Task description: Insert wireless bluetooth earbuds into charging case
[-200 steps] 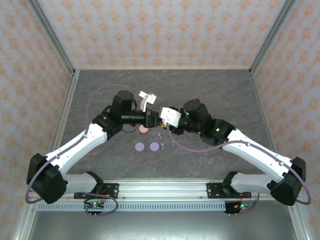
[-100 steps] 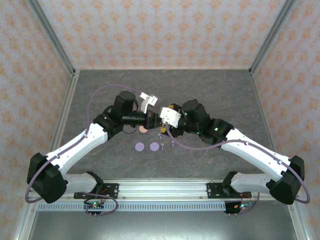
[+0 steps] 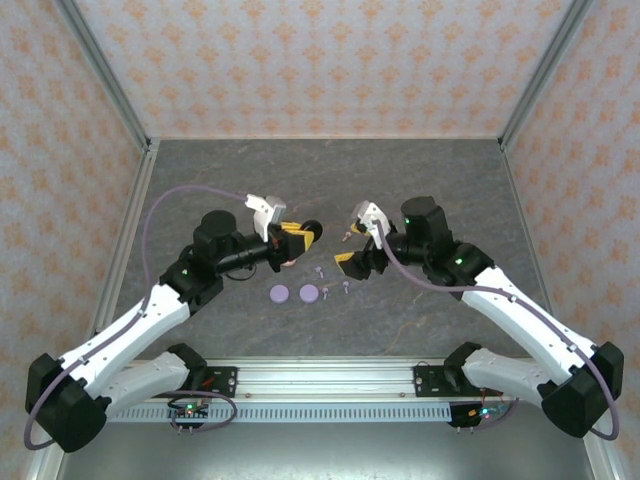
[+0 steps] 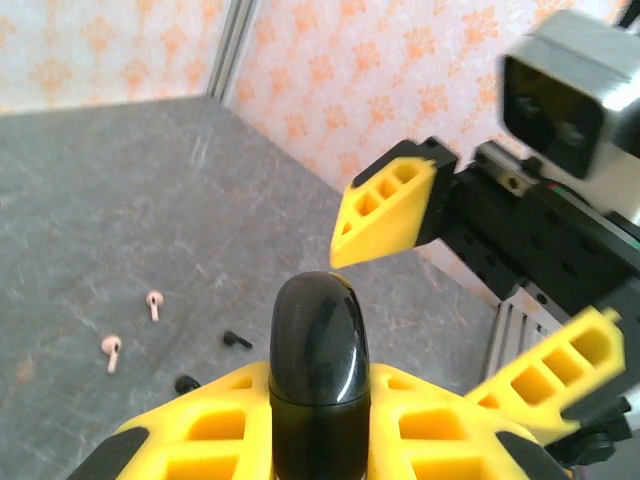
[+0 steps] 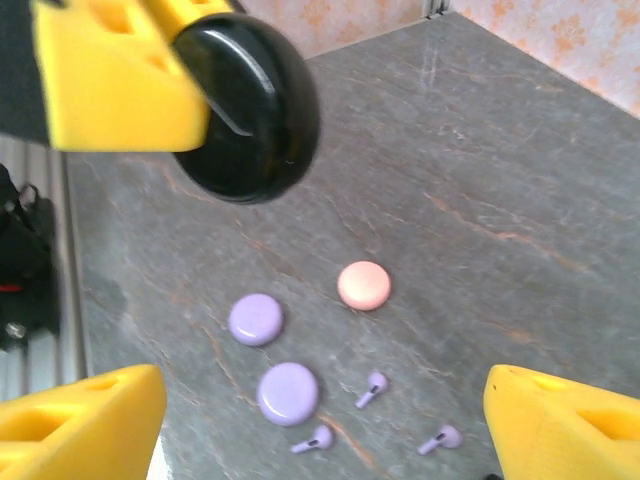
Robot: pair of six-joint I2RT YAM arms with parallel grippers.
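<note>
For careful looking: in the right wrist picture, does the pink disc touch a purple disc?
No, bare table separates the pink disc from the upper purple disc and the lower purple disc.

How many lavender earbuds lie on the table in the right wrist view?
3. One lavender earbud lies right of the lower lavender disc, another just below that disc, a third farther right. More may lie outside the frame.

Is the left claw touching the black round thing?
Touching. In the left wrist view, the left gripper squeezes the black case between its yellow fingers.
</note>
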